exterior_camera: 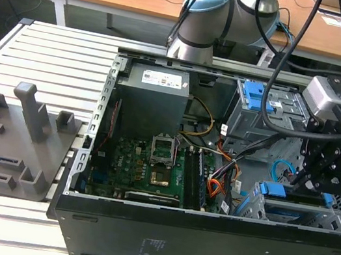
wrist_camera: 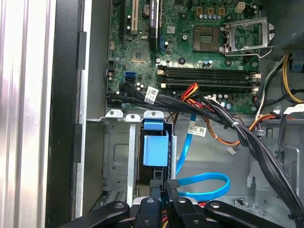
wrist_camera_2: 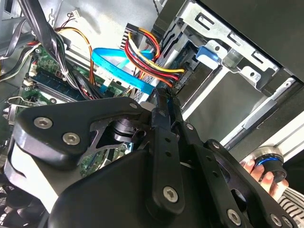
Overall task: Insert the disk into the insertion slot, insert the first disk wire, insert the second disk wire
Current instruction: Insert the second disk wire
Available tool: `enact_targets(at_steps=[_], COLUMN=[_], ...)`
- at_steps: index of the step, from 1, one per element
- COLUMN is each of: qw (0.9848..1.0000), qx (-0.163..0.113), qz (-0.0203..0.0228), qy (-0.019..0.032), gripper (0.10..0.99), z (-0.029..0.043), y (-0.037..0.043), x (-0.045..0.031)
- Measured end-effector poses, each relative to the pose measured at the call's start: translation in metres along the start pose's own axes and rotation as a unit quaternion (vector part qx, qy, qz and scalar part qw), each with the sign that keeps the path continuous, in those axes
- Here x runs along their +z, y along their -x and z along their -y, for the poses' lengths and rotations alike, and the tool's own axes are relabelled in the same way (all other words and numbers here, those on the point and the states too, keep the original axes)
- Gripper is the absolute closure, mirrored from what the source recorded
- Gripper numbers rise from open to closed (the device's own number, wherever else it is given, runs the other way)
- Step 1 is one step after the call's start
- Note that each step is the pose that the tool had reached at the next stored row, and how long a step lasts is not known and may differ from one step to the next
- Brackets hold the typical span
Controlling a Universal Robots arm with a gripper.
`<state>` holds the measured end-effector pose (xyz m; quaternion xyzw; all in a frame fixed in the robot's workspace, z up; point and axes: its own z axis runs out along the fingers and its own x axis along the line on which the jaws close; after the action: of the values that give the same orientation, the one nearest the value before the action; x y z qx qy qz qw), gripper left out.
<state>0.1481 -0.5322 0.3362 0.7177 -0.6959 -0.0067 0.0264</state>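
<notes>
Fingertips of my gripper (wrist_camera: 164, 186) are pressing together on a small black connector (wrist_camera: 161, 184) just below the disk's blue carrier tab (wrist_camera: 156, 149), with a light blue data cable (wrist_camera: 204, 183) looping away from that spot. In the second wrist view my gripper (wrist_camera_2: 164, 97) is showing the same pinch, its narrow tips closing on the plug right where a red, yellow and black power wire bundle (wrist_camera_2: 149, 54) and the blue flat cable (wrist_camera_2: 121, 66) are meeting at the bay's edge.

In the exterior view my gripper (exterior_camera: 321, 171) is reaching down into the open computer case (exterior_camera: 203, 239) at the exterior view's right, directly over the disk (exterior_camera: 294, 194), whose blue frame is lying seated in the insertion slot (exterior_camera: 256, 205), the low perforated metal bay near the case's front wall. Behind it the taller grey cage (exterior_camera: 259, 110) is carrying blue latches. The green motherboard (exterior_camera: 144, 166) is filling the case floor beside the grey power supply (exterior_camera: 156, 98).

On the table (exterior_camera: 50, 60) at the exterior view's left, a grey fixture tray (exterior_camera: 13, 139) is holding several upright grey blocks.

A hand (wrist_camera_2: 263, 173) is resting on a blue-ringed knob beyond the case's edge in the second wrist view.
</notes>
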Motion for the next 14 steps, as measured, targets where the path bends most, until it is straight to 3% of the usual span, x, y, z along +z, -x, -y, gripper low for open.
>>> enact_targets(at_steps=[5, 7, 9, 13, 14], qw=[1.0000, 1.0000, 1.0000, 1.0000, 1.0000], qx=[0.000, 0.000, 0.000, 0.000, 0.000], qz=[0.0009, 0.0005, 0.0004, 0.0003, 0.0004], qy=[0.0000, 0.0000, 0.0000, 0.0000, 0.0000], gripper=[0.925, 0.851, 0.851, 0.867, 0.980], z=[0.0000, 0.0000, -0.0006, -0.0011, -0.0013], y=[0.0001, 0.0000, 0.0003, 0.0020, 0.0019], x=[0.0010, 0.0006, -0.0109, -0.0235, -0.0283])
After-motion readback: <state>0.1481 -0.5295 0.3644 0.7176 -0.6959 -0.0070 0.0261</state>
